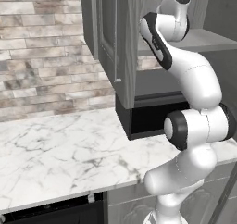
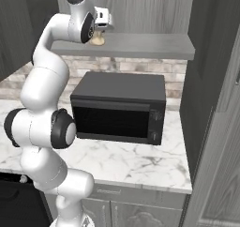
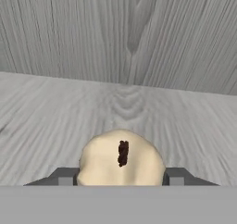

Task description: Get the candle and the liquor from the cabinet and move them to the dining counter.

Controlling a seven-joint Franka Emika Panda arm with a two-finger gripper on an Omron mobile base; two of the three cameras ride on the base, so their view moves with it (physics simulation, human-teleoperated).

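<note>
The tan-yellow candle with its dark wick sits between my two finger tips in the hand view, and each tip presses against one of its sides. In the right base view the candle rests at the left end of the cabinet's inner shelf, with my gripper reaching over it from the left. My gripper is shut on the candle. The cabinet's grey wood-grain back wall stands just behind. The liquor and the dining counter are out of view.
A black microwave stands on the marble worktop directly below the shelf. An open cabinet door hangs left of my arm, and another tall grey door stands at the right. Brick wall backs the worktop.
</note>
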